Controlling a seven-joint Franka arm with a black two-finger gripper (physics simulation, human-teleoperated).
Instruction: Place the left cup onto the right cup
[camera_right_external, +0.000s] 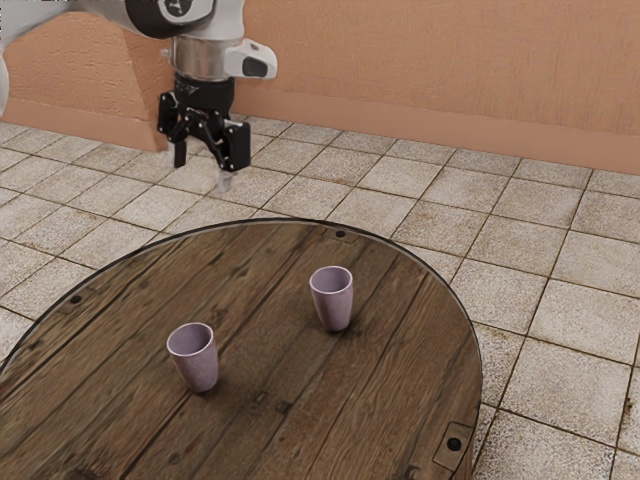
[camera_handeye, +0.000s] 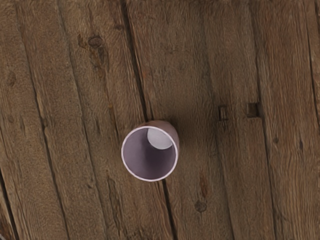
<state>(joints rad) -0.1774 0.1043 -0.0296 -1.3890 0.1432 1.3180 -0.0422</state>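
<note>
Two lilac cups stand upright and apart on a round wooden table (camera_right_external: 120, 400). The left cup (camera_right_external: 193, 356) is nearer the front; the right cup (camera_right_external: 331, 297) stands toward the table's back right. My gripper (camera_right_external: 204, 168) hangs high above the left cup, toward the exterior view's left, well clear of both cups. Its fingers point down and stand open with nothing between them. In the wrist view one lilac cup (camera_handeye: 150, 153) appears from above, mouth up and empty, on the dark planks (camera_handeye: 240, 75); it is the left cup.
The table has a metal rim with bolted brackets (camera_right_external: 452, 443) at its edge. Tiled floor (camera_right_external: 560, 280) surrounds it, and an orange wall (camera_right_external: 450, 60) runs along the back. Small notches (camera_handeye: 239, 111) mark the planks beside the cup.
</note>
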